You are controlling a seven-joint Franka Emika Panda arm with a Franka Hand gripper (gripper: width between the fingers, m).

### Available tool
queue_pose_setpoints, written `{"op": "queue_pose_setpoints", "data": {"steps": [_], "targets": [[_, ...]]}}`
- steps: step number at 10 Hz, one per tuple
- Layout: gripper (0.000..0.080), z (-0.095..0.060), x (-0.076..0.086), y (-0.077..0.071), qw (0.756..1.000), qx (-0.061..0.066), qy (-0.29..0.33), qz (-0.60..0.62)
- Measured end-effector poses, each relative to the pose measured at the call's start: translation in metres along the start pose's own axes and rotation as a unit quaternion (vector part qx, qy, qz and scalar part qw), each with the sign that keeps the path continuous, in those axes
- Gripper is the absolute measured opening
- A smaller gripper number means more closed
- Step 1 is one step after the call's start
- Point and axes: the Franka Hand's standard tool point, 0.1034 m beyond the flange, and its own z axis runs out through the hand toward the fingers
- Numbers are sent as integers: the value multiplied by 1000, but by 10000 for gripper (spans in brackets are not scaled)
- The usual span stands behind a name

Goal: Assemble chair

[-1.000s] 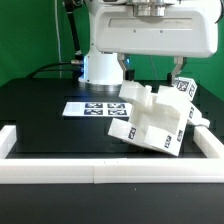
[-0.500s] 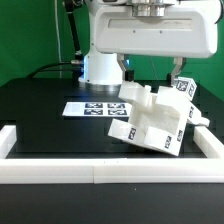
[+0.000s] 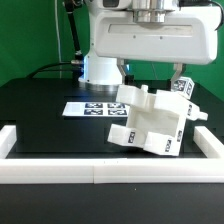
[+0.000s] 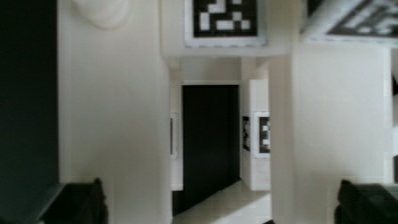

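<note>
The chair is lying tipped near the table's railed edge, seemingly mostly joined with little left, while the gripper is hanging over it, fingers spread apart.

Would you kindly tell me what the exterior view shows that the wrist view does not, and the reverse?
Only the exterior view: the whole chair tilted on the black table, the marker board behind it, the white border rail in front. Only the wrist view: a dark slot between two white uprights, seen close, with dark fingertips of the hand on either side. Both: white chair parts carrying black-and-white tags.
</note>
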Motion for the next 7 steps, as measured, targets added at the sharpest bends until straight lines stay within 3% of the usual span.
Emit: {"op": "queue_pose_setpoints", "data": {"steps": [7], "targets": [[649, 14, 10, 8, 1000, -11, -1, 1]]}}
